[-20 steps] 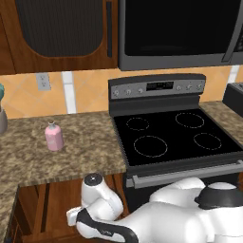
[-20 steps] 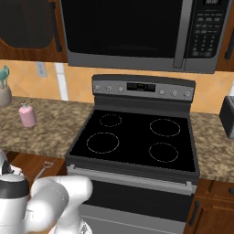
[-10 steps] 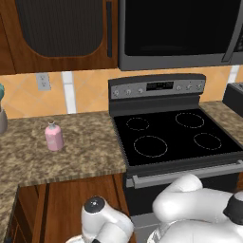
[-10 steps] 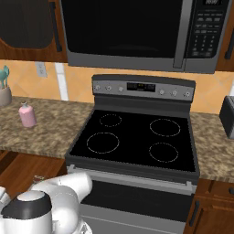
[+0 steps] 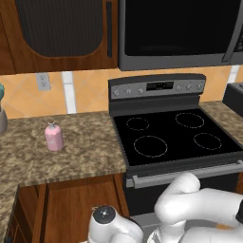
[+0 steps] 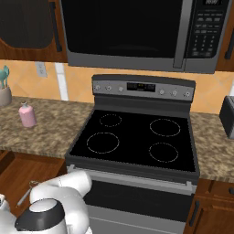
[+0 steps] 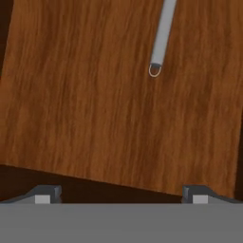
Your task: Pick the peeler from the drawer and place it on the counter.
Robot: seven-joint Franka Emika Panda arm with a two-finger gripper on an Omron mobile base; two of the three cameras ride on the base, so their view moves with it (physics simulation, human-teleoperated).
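Two base views facing stovetop [image 5: 173, 137] and counter [image 5: 71, 152], hand view seemingly close above drawer [image 7: 95, 104]

In the hand view the peeler [image 7: 162, 35] runs off the top edge, so its grey handle and small end loop show but its head is cut away, and the gripper [image 7: 121, 193] shows just two fingertip corners above the bottom band, set wide apart. In the right base view the peeler [image 6: 27, 192] is a thin sliver in the drawer [image 6: 18, 176], partly behind the white arm and too small to read. The drawer's front is hidden there.
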